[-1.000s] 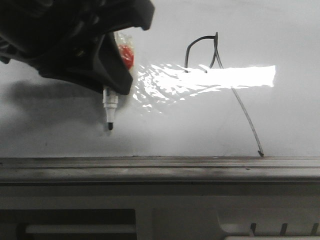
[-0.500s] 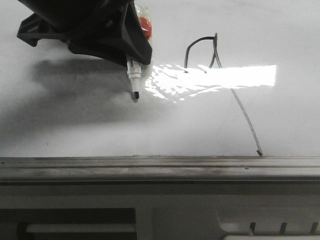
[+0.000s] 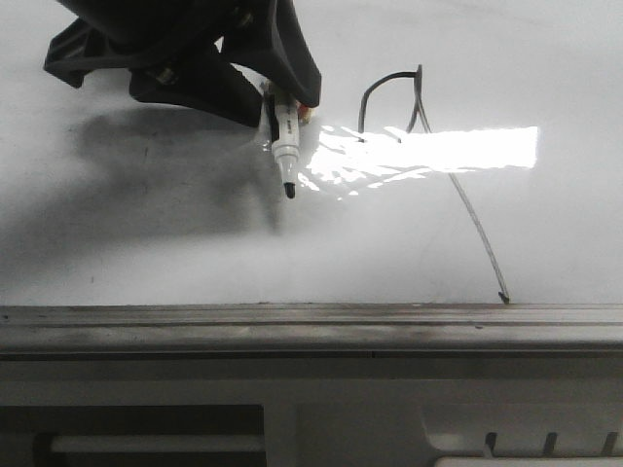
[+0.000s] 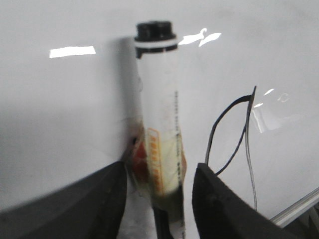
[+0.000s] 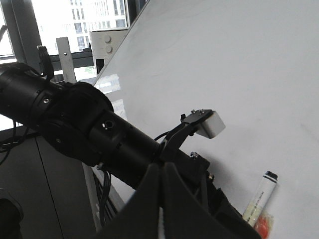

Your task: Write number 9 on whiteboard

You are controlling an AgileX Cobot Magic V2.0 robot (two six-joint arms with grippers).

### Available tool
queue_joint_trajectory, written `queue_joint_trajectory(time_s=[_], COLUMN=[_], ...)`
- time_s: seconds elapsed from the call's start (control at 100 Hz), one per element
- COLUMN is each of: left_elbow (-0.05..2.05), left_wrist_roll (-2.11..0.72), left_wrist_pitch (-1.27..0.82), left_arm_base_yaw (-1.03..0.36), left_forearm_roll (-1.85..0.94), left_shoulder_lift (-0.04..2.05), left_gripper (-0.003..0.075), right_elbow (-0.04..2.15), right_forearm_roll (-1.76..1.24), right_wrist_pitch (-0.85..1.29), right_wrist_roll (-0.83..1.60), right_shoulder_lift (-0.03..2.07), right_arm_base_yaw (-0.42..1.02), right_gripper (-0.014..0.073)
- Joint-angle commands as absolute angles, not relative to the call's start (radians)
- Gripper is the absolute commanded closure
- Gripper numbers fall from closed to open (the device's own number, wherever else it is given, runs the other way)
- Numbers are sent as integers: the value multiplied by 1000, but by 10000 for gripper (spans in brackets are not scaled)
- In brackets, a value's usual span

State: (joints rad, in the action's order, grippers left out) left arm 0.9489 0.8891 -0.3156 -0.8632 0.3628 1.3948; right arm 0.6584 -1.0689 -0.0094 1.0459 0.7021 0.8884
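The whiteboard [image 3: 146, 243] fills the front view, with the number 9 [image 3: 375, 88] drawn on it at the right: a small open loop and a long tail fading towards the rail. My left gripper [image 3: 282, 102] is open around a white marker [image 3: 283, 146], black tip pointing down, left of the loop. Whether the tip touches the board I cannot tell. In the left wrist view the marker [image 4: 158, 109] stands between the dark fingers [image 4: 214, 199], with the number 9 [image 4: 219, 129] beside it. My right gripper [image 5: 160, 172] is shut on nothing, away from the board.
A grey metal rail [image 3: 311, 326] runs along the board's lower edge, with a slotted grey ledge [image 3: 526, 443] below it. A bright glare band [image 3: 438, 146] crosses the 9. The right wrist view shows the left arm [image 5: 75, 129] in front of the whiteboard [image 5: 224, 59] and the marker [image 5: 259, 199].
The left gripper has carried the marker up and to the right, closer to the 9's loop. The drawn line looks the same.
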Motion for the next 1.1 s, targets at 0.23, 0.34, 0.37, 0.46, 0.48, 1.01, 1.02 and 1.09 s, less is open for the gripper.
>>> queue_joint_trajectory(time_s=[0.23, 0.34, 0.37, 0.46, 0.48, 1.01, 1.02, 1.09], left_elbow=[965, 965, 965, 965, 965, 829, 824, 775], left_wrist_roll=[897, 897, 897, 897, 897, 799, 799, 799], left_wrist_pitch=[-384, -428, -449, -502, -509, -619, -619, -617], left_arm_base_yaw=[-820, -820, -820, -820, -820, -1131, -1138, -1162], left_forearm_roll=[389, 389, 389, 389, 389, 548, 547, 547], left_shoulder_lift=[1400, 1395, 1391, 1381, 1379, 804, 784, 691], left_gripper=[258, 185, 177, 170, 170, 251, 271, 387], right_elbow=[683, 683, 683, 683, 683, 391, 384, 325], right_forearm_roll=[-1113, -1113, -1113, -1113, -1113, -1111, -1111, -1111], right_wrist_pitch=[-44, -44, -44, -44, -44, -130, -136, -152], right_wrist_roll=[1055, 1055, 1055, 1055, 1055, 1055, 1055, 1055], right_shoulder_lift=[699, 699, 699, 699, 699, 410, 405, 358], right_arm_base_yaw=[884, 884, 884, 884, 884, 884, 884, 884], right_gripper=[663, 663, 663, 663, 663, 662, 662, 663])
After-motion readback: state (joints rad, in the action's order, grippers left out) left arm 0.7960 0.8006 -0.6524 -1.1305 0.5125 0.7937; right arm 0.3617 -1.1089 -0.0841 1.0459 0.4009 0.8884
